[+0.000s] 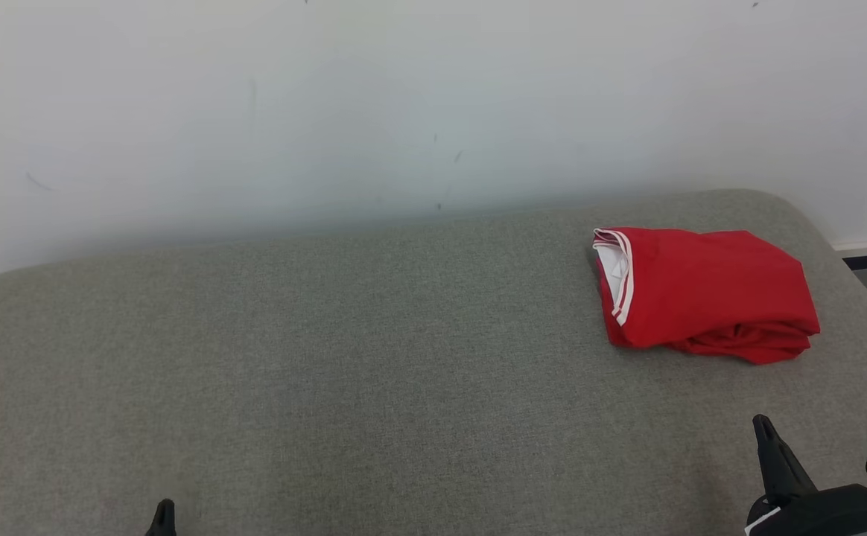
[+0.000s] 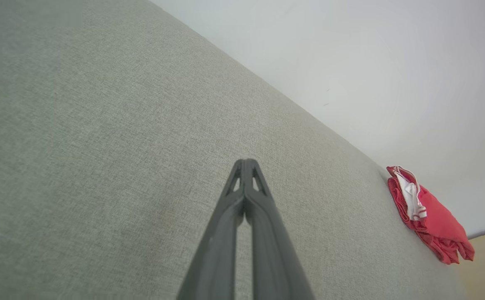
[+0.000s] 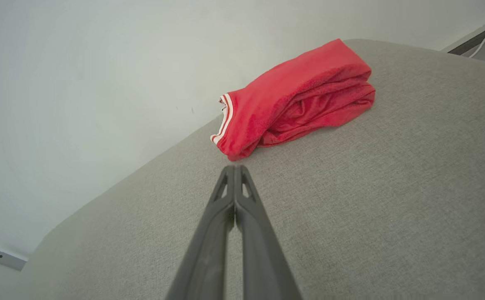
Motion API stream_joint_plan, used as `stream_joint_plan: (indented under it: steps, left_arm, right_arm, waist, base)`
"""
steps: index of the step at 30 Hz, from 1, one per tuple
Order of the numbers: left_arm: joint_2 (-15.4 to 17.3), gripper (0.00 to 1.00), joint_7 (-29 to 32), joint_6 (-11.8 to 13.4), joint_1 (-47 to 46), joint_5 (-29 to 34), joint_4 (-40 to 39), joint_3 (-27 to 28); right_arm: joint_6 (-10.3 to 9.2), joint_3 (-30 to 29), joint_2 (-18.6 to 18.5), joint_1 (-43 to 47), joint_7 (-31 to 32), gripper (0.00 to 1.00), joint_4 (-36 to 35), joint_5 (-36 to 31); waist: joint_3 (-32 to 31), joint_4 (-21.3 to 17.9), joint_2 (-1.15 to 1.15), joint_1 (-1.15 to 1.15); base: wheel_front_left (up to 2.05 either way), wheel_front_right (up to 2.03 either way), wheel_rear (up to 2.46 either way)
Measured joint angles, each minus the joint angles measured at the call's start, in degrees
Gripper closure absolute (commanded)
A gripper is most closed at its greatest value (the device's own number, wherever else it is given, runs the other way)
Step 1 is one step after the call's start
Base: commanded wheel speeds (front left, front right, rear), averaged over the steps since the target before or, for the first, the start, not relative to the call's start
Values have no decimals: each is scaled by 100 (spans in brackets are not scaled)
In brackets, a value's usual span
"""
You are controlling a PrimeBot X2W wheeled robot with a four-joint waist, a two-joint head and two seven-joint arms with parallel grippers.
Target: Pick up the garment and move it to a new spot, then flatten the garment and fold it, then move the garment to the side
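Red garment (image 1: 705, 294) is lying folded at the table's (image 1: 329, 335) far right; both jaws are sitting shut, empty, the task seemingly ending, needing only retreat.

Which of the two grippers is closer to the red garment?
The right gripper, its fingers pointing at the red garment just ahead; the left gripper sits far off across the grey cushion.
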Motion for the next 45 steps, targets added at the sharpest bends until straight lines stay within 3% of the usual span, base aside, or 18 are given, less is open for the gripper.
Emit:
stream_joint_plan:
  steps: [31,37,45]
  left_arm:
    - [-56,100,304,-450,-570,-2671,495,371]
    - [-81,100,405,-602,-795,-3616,658,516]
    - [-129,100,479,-728,-1012,-4284,751,590]
  right_arm:
    - [454,-625,630,-370,606,100,369,1950]
    - [620,-848,845,-554,821,100,516,2637]
    - [749,-1005,1003,-647,961,100,589,3120]
  waist:
    - [187,104,0,0]
    - [254,141,0,0]
    - [302,168,0,0]
  base:
    - [0,0,0]
    - [0,0,0]
    - [0,0,0]
